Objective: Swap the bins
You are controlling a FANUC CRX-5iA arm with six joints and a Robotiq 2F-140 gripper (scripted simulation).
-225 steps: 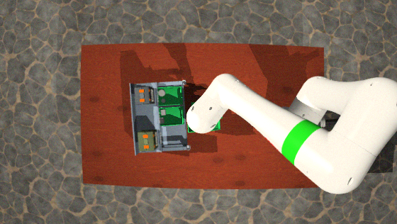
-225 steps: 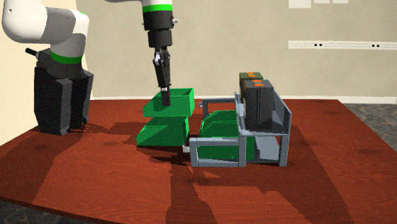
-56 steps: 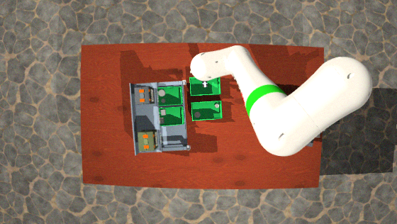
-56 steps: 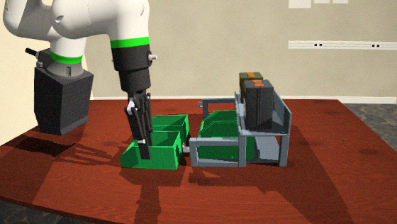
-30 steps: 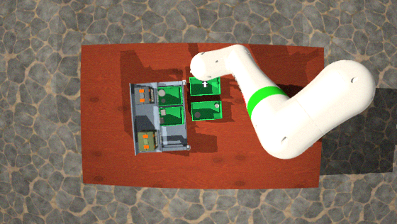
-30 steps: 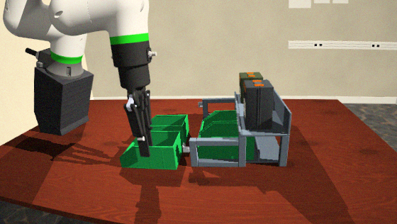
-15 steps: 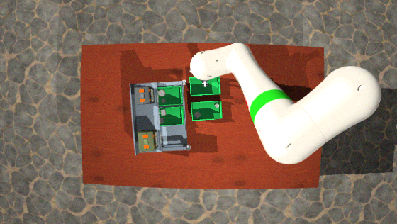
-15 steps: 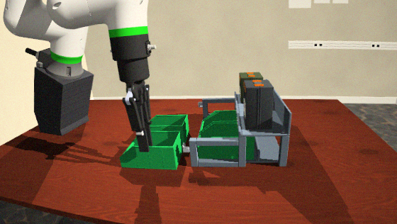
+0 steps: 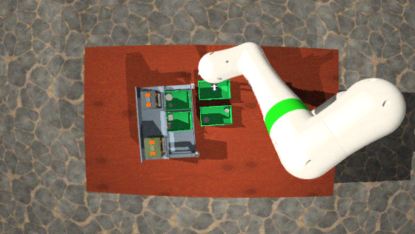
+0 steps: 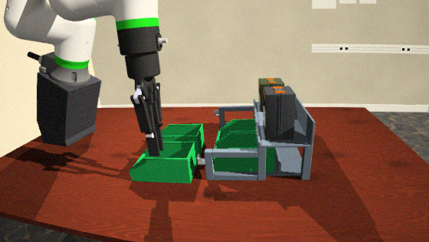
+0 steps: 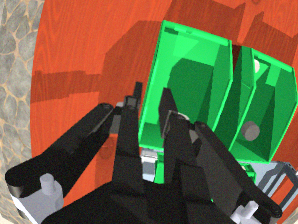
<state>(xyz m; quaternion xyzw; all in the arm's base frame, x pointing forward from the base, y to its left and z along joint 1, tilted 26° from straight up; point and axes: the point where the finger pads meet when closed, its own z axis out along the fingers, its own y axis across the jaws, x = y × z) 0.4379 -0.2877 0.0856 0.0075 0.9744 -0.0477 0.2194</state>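
Top view: the empty green bin sits upright at upper centre, the parts bin just below. We see the gripper narrowly open, fingers astride the empty bin's side wall.

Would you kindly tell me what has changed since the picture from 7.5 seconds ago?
The empty green open bin, then held raised, now stands on the table, lower and nearer the exterior camera. The black gripper moved with it and has let go, its fingers parted around one wall. The green bin with parts and the grey shelf stayed put.
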